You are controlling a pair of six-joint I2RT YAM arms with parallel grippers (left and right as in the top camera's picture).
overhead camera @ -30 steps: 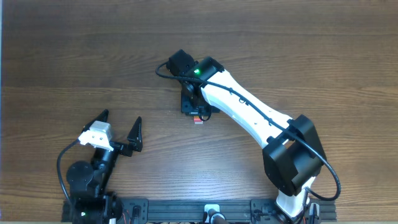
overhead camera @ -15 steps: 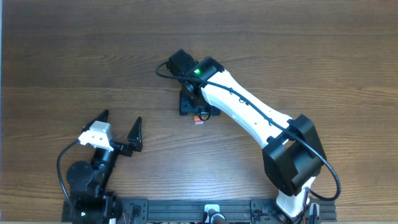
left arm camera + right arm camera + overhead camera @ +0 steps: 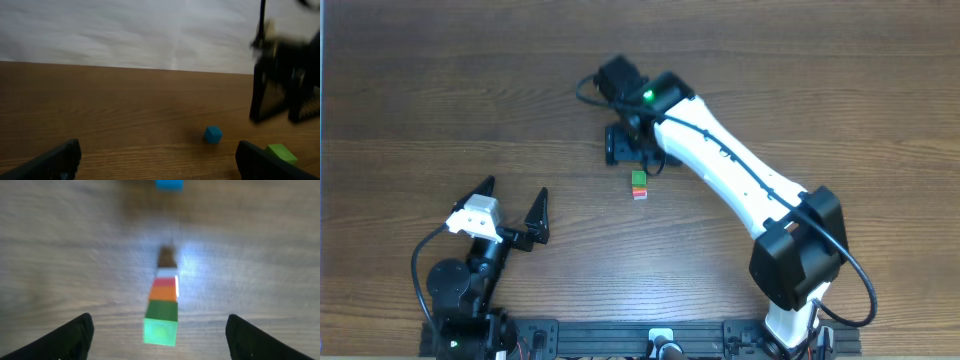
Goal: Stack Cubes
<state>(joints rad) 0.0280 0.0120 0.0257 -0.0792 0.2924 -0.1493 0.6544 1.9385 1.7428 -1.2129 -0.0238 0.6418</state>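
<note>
A stack of cubes (image 3: 639, 186) stands mid-table with a green cube (image 3: 161, 330) on top and orange and red cubes under it. My right gripper (image 3: 632, 153) hangs open just beyond and above the stack, its fingers (image 3: 67, 336) spread wide on either side and holding nothing. A blue cube (image 3: 169, 184) lies alone on the wood a little past the stack. In the left wrist view the blue cube (image 3: 213, 134) and the green cube (image 3: 281, 152) show under the dark right gripper (image 3: 285, 85). My left gripper (image 3: 515, 192) sits open near its base at the front left.
Brown wooden table (image 3: 840, 90) with open room on all sides of the stack. The right arm's white link (image 3: 730, 180) stretches across the right half. A pale wall (image 3: 125, 30) rises behind the table's far edge.
The right gripper has let go of the green cube and pulled up and away, uncovering the stack. The left arm has not moved.
</note>
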